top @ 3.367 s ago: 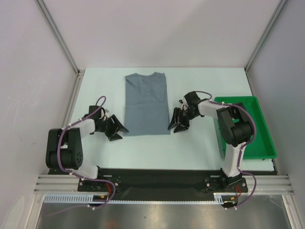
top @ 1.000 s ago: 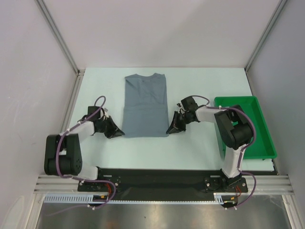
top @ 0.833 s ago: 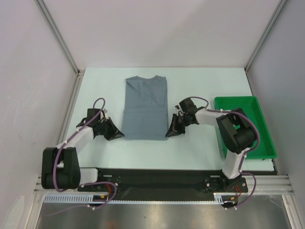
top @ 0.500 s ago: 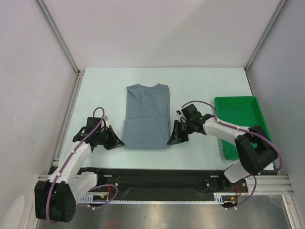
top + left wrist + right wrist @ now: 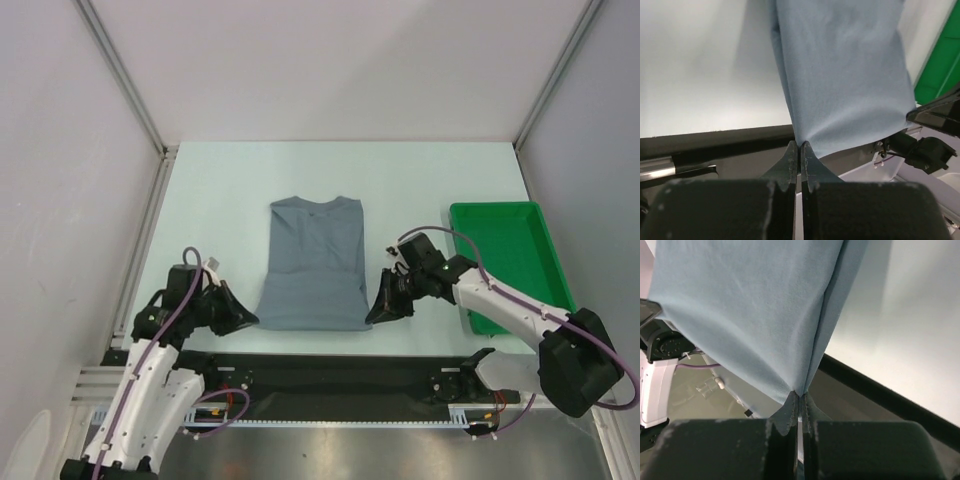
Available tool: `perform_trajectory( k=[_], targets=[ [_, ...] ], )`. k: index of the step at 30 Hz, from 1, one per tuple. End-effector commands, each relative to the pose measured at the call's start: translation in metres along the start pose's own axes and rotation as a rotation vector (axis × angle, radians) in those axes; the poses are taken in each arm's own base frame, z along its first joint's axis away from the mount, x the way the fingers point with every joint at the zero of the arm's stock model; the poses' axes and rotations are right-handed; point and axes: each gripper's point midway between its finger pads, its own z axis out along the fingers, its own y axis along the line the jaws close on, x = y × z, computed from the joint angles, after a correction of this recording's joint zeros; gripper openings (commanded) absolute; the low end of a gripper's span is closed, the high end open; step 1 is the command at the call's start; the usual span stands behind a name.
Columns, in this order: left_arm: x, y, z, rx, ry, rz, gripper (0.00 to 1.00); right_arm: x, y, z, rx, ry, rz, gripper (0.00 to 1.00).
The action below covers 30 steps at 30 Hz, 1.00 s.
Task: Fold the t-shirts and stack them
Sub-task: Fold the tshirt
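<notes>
T-shirt (image 5: 315, 265) of slate blue-grey cloth lies on the pale table (image 5: 210, 200) as a long strip. Its sleeves are tucked in, its round neck points to the far side and its hem sits close to the near edge. It lies in the middle of the table, between the two arms, and widens a little toward the hem.

Off to the right, well apart from the cloth, a green tray (image 5: 495, 206) stands against the table's right edge.

The left arm (image 5: 150, 380) comes up from the near left corner, and the right arm (image 5: 510, 305) slants in from the near right, passing in front of the tray.

The left gripper (image 5: 246, 319) sits at the shirt's near left corner with its jaws pressed together on the cloth. From its wrist camera, the dark fingertips (image 5: 789, 159) meet with the corner pinched between them, and the fabric fans away across the table.

The right gripper (image 5: 374, 316) is clamped the same way on the near right corner. Its fingertips (image 5: 787, 412) are closed on a point of fabric that puckers into a crease running up the shirt's folded edge.
</notes>
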Motion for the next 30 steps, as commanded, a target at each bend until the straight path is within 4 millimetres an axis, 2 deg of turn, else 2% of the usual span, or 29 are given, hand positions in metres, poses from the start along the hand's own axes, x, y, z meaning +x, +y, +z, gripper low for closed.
perform_trajectory(
  k=[1,3,5,6,7,9,10,11,13,14,15,17,18,19,20,21,23,24,25,26,27,28,30],
  targets=[
    [-0.023,-0.020,-0.025,0.002,-0.097,0.049,0.00,-0.008,0.016,-0.020,0.019,-0.045,-0.008,0.00],
    [-0.039,-0.033,-0.033,0.005,-0.131,0.090,0.00,-0.021,0.032,-0.027,0.001,-0.085,-0.036,0.00],
    [-0.051,-0.039,-0.034,-0.009,-0.137,0.119,0.00,-0.031,0.034,-0.027,0.015,-0.084,-0.030,0.00],
    [-0.060,-0.049,-0.039,0.003,-0.154,0.133,0.00,-0.037,0.038,-0.028,0.014,-0.091,-0.035,0.00],
    [-0.067,-0.052,-0.032,-0.010,-0.138,0.130,0.00,-0.048,0.048,-0.032,0.002,-0.112,-0.048,0.00],
    [-0.084,-0.064,-0.029,0.004,-0.155,0.139,0.00,-0.066,0.048,-0.031,0.013,-0.125,-0.038,0.00],
    [-0.090,-0.064,-0.022,-0.013,-0.133,0.127,0.00,-0.078,0.060,-0.038,-0.009,-0.150,-0.058,0.00],
    [-0.095,-0.068,-0.018,-0.012,-0.128,0.125,0.00,-0.087,0.057,-0.034,0.006,-0.141,-0.047,0.00],
    [-0.115,-0.080,-0.012,0.007,-0.159,0.144,0.00,-0.107,0.054,-0.037,0.018,-0.152,-0.048,0.00],
    [-0.120,-0.077,0.000,-0.022,-0.126,0.124,0.00,-0.119,0.061,-0.041,0.006,-0.167,-0.060,0.00],
    [-0.133,-0.089,-0.002,-0.001,-0.148,0.142,0.00,-0.133,0.055,-0.036,0.013,-0.166,-0.055,0.00],
    [-0.149,-0.090,0.015,-0.025,-0.131,0.146,0.00,-0.154,0.063,-0.038,-0.008,-0.191,-0.077,0.00],
    [-0.162,-0.099,0.015,-0.017,-0.146,0.158,0.00,-0.162,0.063,-0.036,-0.011,-0.188,-0.075,0.00],
    [-0.171,-0.099,0.018,-0.032,-0.158,0.176,0.00,-0.173,0.052,-0.029,0.008,-0.173,-0.059,0.00],
    [-0.178,-0.102,0.022,-0.035,-0.160,0.179,0.00,-0.185,0.061,-0.032,-0.007,-0.188,-0.079,0.00],
    [-0.189,-0.105,0.031,-0.043,-0.146,0.177,0.00,-0.193,0.061,-0.030,-0.010,-0.186,-0.078,0.00],
    [-0.201,-0.107,0.041,-0.049,-0.132,0.190,0.00,-0.210,0.052,-0.021,0.000,-0.168,-0.068,0.00],
    [-0.212,-0.117,0.041,-0.036,-0.148,0.204,0.00,-0.223,0.061,-0.027,-0.019,-0.189,-0.089,0.00],
    [-0.217,-0.112,0.053,-0.055,-0.125,0.198,0.00,-0.229,0.054,-0.018,-0.009,-0.170,-0.070,0.00],
    [-0.222,-0.114,0.057,-0.056,-0.125,0.202,0.00,-0.237,0.053,-0.019,-0.016,-0.178,-0.063,0.00],
    [-0.231,-0.122,0.058,-0.039,-0.144,0.215,0.00,-0.249,0.061,-0.022,-0.030,-0.201,-0.078,0.00],
    [-0.235,-0.117,0.070,-0.054,-0.120,0.210,0.00,-0.256,0.054,-0.016,-0.026,-0.193,-0.063,0.00],
    [-0.245,-0.123,0.078,-0.047,-0.113,0.212,0.00,-0.268,0.051,-0.012,-0.029,-0.195,-0.049,0.00]
  ],
)
